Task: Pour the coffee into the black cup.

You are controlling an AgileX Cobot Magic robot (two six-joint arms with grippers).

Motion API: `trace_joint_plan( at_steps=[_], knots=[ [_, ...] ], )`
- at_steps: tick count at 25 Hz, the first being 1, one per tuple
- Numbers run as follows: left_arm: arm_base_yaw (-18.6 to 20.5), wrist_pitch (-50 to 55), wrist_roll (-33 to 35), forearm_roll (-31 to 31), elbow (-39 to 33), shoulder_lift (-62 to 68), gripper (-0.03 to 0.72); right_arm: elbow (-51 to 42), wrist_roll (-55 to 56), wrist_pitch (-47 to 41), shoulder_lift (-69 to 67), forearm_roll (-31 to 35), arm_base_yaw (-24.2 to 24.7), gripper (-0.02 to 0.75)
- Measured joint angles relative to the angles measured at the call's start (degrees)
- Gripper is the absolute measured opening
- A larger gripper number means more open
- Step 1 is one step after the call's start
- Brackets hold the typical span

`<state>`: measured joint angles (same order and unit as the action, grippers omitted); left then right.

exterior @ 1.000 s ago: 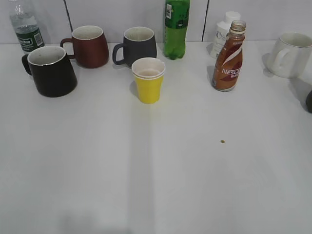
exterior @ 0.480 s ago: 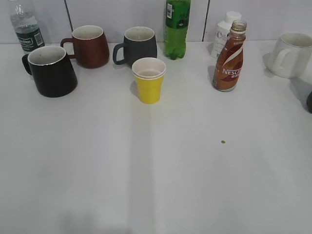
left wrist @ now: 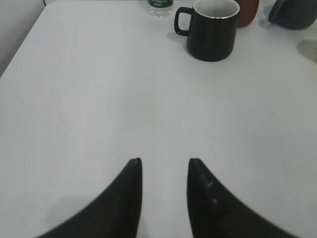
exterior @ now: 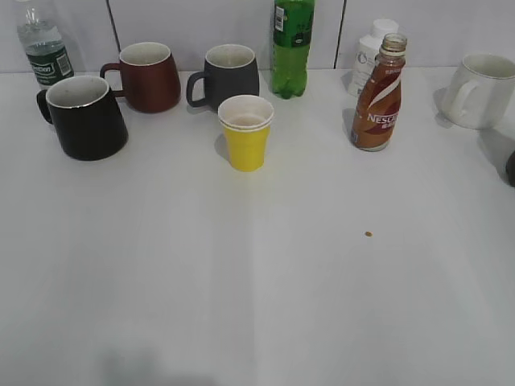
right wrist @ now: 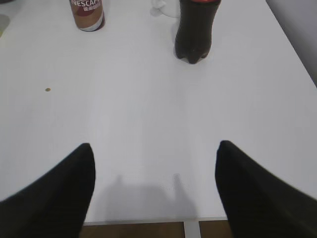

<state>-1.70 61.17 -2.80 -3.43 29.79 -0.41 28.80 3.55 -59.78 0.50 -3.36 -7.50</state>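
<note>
The right gripper (right wrist: 153,171) is hanging wide open and empty over the near table edge; the left gripper (left wrist: 163,171) is gaping narrowly, holding nothing. The coffee (right wrist: 86,14) is standing far ahead and left of the right gripper, beside a dark cola bottle (right wrist: 196,29). A careless reach risks toppling the uncapped coffee. The black cup (left wrist: 213,27) is waiting far ahead, slightly right of the left gripper.

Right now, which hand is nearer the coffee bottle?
Right. The right hand has the coffee bottle ahead, to its left. The left hand faces the black cup; the bottle is out of its view.
</note>
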Motion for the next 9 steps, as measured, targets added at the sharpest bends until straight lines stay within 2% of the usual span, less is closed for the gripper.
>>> trace_joint_plan(
  at_steps=[9],
  knots=[
    [0.00,0.00,0.00,0.00,0.00,0.00,0.239,0.00,0.00,0.00,0.00,0.00,0.00,0.589]
  ],
)
